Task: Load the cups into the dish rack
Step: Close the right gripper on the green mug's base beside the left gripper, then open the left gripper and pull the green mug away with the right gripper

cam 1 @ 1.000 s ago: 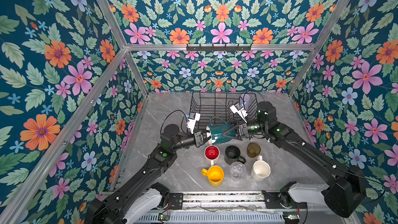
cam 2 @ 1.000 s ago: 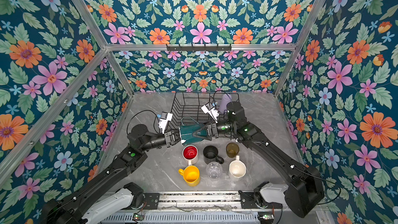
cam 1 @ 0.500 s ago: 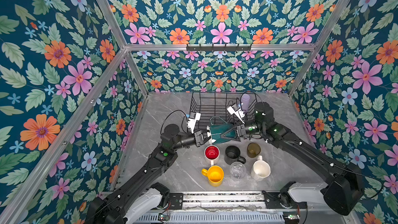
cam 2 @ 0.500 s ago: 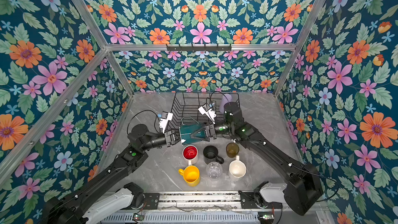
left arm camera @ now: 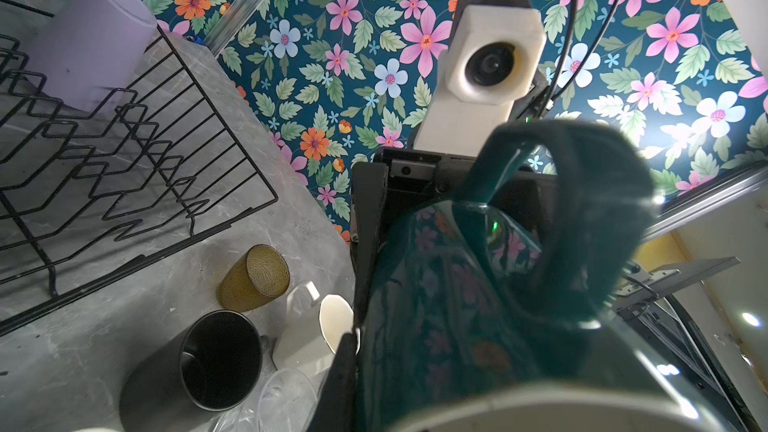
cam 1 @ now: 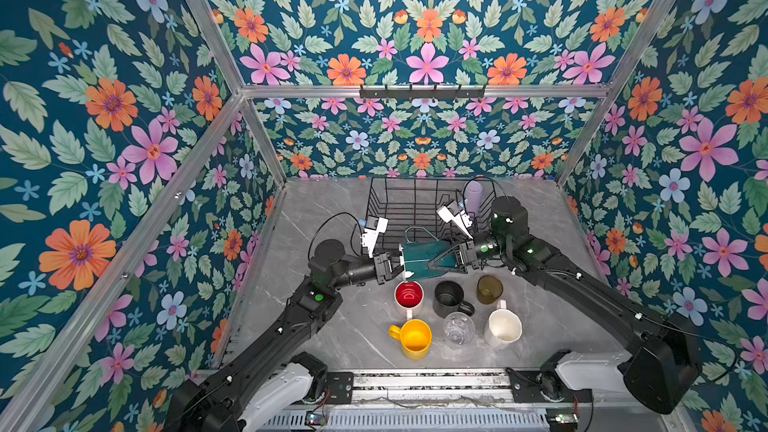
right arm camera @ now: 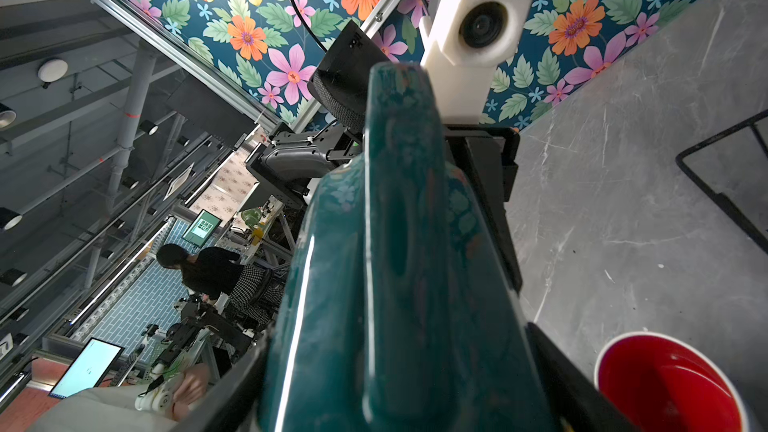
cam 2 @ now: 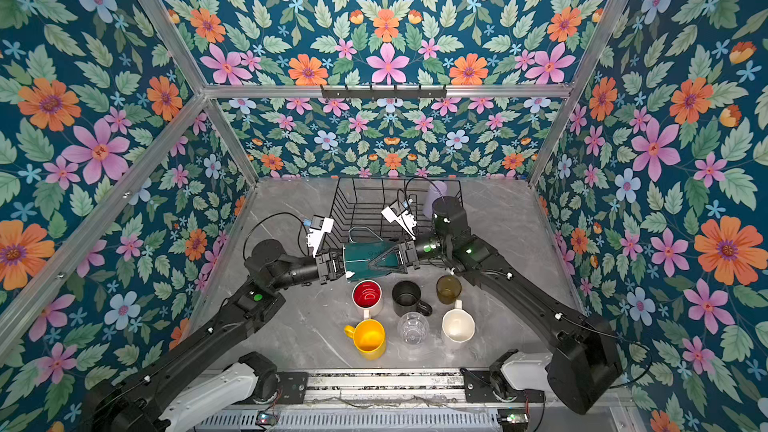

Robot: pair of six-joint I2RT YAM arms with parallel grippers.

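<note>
One of the eight cups is loaded. The lilac tumbler (cam 1: pixel 473 195) stands in the far right corner of the dish rack (cam 1: pixel 374 205), and the rest of the rack holds nothing.

A second cup, the dark green mug (cam 1: pixel 415 259), is in the air just over the near edge of the rack. It lies on its side between the two arms with its mouth to the left and its handle toward the far side. The left gripper (cam 1: pixel 400 265) has its fingers pinched on the rim at the mug's mouth. The right gripper (cam 1: pixel 432 261) comes in from the base end with its fingers spread around the mug's body. I cannot tell whether they press on it. This looks like a handover from the left arm to the right one, not finished.

Six cups wait upright on the desk (cam 1: pixel 332 209), near of the rack:
- Far row, left to right: the white mug with red inside (cam 1: pixel 408 296), the black mug (cam 1: pixel 449 297) and the olive-brown tumbler (cam 1: pixel 489 289).
- Near row, left to right: the yellow mug (cam 1: pixel 415 338), the clear glass (cam 1: pixel 458 328) and the cream mug (cam 1: pixel 503 328).

Most of the task is left to do.
</note>
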